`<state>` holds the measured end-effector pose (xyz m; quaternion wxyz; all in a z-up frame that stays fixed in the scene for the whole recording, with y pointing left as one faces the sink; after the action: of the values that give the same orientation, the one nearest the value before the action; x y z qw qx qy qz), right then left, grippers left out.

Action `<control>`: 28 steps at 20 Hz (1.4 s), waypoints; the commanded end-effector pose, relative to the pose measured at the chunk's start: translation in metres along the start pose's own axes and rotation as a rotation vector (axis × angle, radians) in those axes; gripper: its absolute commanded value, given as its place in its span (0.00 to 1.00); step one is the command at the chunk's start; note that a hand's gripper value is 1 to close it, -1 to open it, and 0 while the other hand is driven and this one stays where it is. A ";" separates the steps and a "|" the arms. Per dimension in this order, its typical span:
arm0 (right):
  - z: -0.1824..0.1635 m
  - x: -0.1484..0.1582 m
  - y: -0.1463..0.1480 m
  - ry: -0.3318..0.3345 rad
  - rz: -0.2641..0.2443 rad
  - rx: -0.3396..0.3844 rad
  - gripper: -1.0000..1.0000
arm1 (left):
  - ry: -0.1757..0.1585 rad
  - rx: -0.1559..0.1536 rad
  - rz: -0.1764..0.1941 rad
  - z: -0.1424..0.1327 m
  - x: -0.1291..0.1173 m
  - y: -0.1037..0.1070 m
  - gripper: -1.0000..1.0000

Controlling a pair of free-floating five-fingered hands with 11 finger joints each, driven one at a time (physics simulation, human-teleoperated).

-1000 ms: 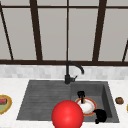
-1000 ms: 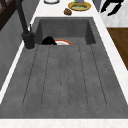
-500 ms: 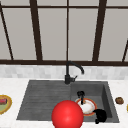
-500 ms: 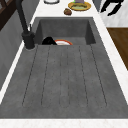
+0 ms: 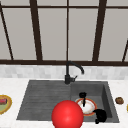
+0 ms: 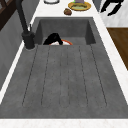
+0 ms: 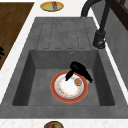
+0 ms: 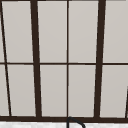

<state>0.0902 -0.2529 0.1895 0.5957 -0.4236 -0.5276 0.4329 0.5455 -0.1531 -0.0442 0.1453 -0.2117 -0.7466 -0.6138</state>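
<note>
Sink basin holds a plate [image 7: 68, 87]; left hand [image 7: 78, 69] above, fingers [image 7: 69, 75] straight.

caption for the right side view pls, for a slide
A black hand reaches over a red-rimmed plate in the sink basin, beside the black faucet.

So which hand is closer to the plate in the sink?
Left. The left hand reaches over the plate at its far rim; the right hand hangs out in front of the counter, away from the plate.
</note>
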 end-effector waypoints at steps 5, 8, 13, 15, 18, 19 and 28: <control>0.000 0.000 0.000 0.000 0.000 0.000 0.50 | 0.023 0.017 0.073 0.009 -0.011 -0.008 0.00; 0.000 0.000 0.000 0.000 0.000 0.000 0.50 | 0.006 0.013 0.025 0.015 -0.022 -0.023 0.00; 0.000 0.000 0.000 0.000 0.000 0.000 0.50 | -0.024 0.014 -0.035 0.019 -0.033 -0.047 0.00; 0.000 0.000 0.000 0.000 0.000 0.000 0.50 | -0.017 0.013 -0.006 0.019 -0.033 -0.042 0.00; 0.000 0.000 0.000 0.000 0.000 0.000 0.50 | -0.019 0.024 0.024 0.022 -0.033 -0.037 0.00; 0.000 0.000 0.000 0.000 0.000 0.000 0.50 | -0.022 0.028 0.028 0.024 -0.033 -0.036 1.00; 0.000 0.000 0.000 0.000 0.000 0.000 0.50 | -0.067 0.053 0.036 0.039 -0.031 -0.016 1.00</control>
<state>0.0902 -0.2529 0.1895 0.5957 -0.4236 -0.5276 0.4329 0.5670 -0.1217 -0.0715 0.1397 -0.2365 -0.7643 -0.5834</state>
